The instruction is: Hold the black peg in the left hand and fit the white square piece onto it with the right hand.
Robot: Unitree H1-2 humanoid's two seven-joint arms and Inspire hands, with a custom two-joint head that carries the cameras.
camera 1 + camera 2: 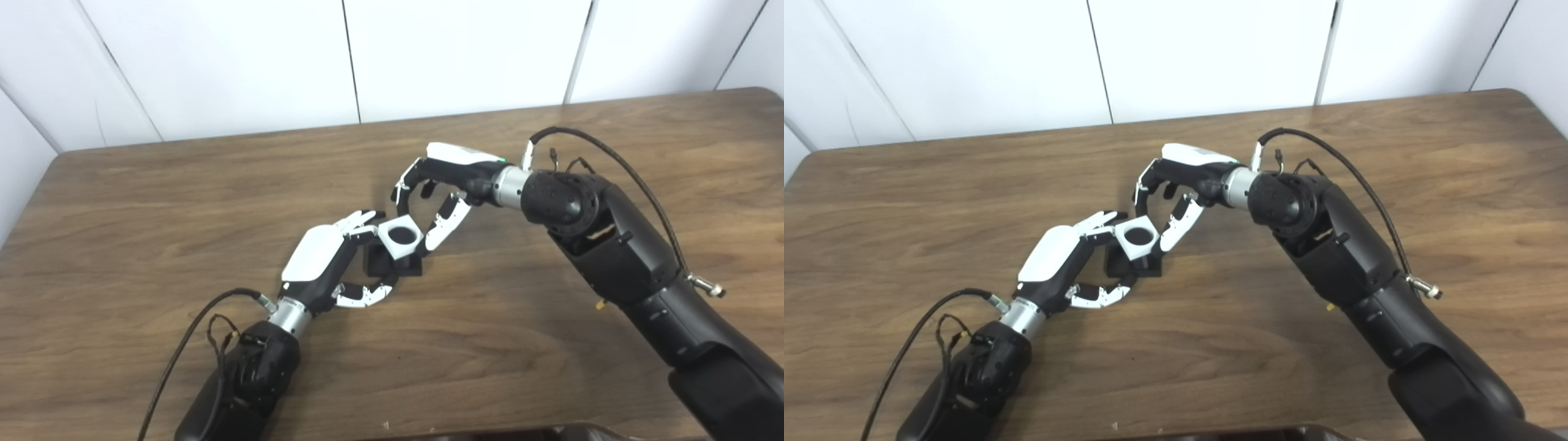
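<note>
The left robot hand (324, 257) reaches in from the near left edge of the tabletop (153, 202), and its fingers and thumb curl around the black peg (392, 262), whose square base appears to rest on the tabletop near the centre. The white square piece (400, 238) sits on top of the black part, slightly rotated against the base, with its round hole facing up and dark inside. The right robot hand (438, 190), reaching in from the right, arches over the piece; its thumb is at the piece's right side and a finger at its back edge, so the piece is still held between them. Judged from this, the mating step is largely done. Whether the piece is pressed fully down cannot be told. What remains: seating confirmation and withdrawal of the right robot hand.
</note>
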